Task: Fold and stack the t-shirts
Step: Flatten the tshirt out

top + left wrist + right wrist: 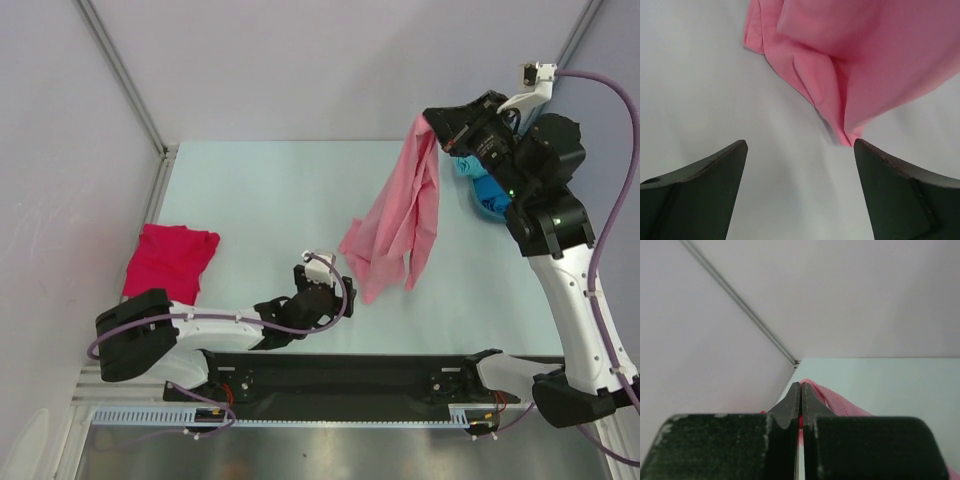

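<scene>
Tabletop [260, 190]: right arm [545, 215] holding pink shirt [400, 225] partly hides blue shirt [490, 198].

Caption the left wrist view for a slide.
Open left gripper over the table, facing the lowest tip of the draped pink t-shirt.

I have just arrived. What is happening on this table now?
The right fingers are shut on the pink shirt and hold it up, its lower end reaching the table. The left fingers are open, low beside that lower end, holding nothing. A crimson shirt lies at the table's left; blue ones lie behind the right arm.
</scene>
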`<state>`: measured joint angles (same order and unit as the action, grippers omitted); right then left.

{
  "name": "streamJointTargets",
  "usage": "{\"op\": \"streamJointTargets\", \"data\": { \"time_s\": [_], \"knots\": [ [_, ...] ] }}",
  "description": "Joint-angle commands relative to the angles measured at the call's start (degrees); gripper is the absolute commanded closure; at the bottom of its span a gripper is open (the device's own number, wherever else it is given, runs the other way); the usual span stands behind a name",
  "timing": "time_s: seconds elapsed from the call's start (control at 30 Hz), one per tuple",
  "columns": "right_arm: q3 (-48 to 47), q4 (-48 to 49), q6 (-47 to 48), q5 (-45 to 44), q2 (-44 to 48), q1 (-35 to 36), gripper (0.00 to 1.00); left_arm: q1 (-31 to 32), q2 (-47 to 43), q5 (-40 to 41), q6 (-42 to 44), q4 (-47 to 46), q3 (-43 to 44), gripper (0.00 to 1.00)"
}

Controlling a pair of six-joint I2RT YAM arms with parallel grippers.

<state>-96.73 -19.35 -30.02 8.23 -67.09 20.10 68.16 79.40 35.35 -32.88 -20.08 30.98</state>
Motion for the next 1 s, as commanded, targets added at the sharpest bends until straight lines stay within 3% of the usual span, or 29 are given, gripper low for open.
{"op": "streamJointTargets", "data": {
  "time_s": [0.0, 0.1, 0.27, 0.4, 0.6, 0.8, 0.83, 0.9, 0.93, 0.97],
  "knots": [
    [2.59, 4.15, -1.35, 1.43, -0.32, -3.65, 1.0, -0.66, -0.9, -0.11, 1.42, -2.34, 1.8, 0.06],
    [5.75, 5.38, -2.5, 1.88, -0.93, -6.12, 1.0, -0.75, -1.7, -0.11, 1.77, -2.16, 1.8, 0.06],
    [9.71, 5.47, -2.67, -4.7, -3.13, -7.62, 1.0, -0.75, -3.37, -0.2, 1.42, -1.55, 1.36, 0.06],
    [15.32, 5.38, -5.83, -17.68, -3.05, -9.63, 1.0, -0.75, -5.65, -0.02, 0.72, -1.55, -0.57, 0.07],
    [22.62, 7.56, -11.28, -28.95, -1.56, -13.84, 1.0, -0.75, -8.9, 0.33, 0.71, -0.4, -1.71, 0.07],
    [24.14, 11.7, -13.14, -22.4, -6.99, -19.3, 1.0, -0.75, -12.24, 0.59, 1.07, 0.47, -2.68, 0.07],
    [23.52, 12.14, -12.87, -21.34, -8.39, -19.39, 0.98, -0.75, -12.42, 0.59, 1.07, 0.48, -2.77, 0.07],
    [21.94, 12.5, -12.95, -16.87, -12.0, -19.66, 0.8, -0.75, -13.03, 0.59, 0.89, 0.74, -2.86, 0.07],
    [21.58, 12.85, -13.31, -15.8, -12.79, -19.57, 0.51, -0.66, -13.3, 0.68, 0.8, 0.83, -2.86, 0.07],
    [21.41, 13.46, -13.4, -14.22, -13.5, -19.66, 0.4, -0.66, -13.48, 0.51, 0.72, 0.83, -3.12, 0.08]
  ]
}}
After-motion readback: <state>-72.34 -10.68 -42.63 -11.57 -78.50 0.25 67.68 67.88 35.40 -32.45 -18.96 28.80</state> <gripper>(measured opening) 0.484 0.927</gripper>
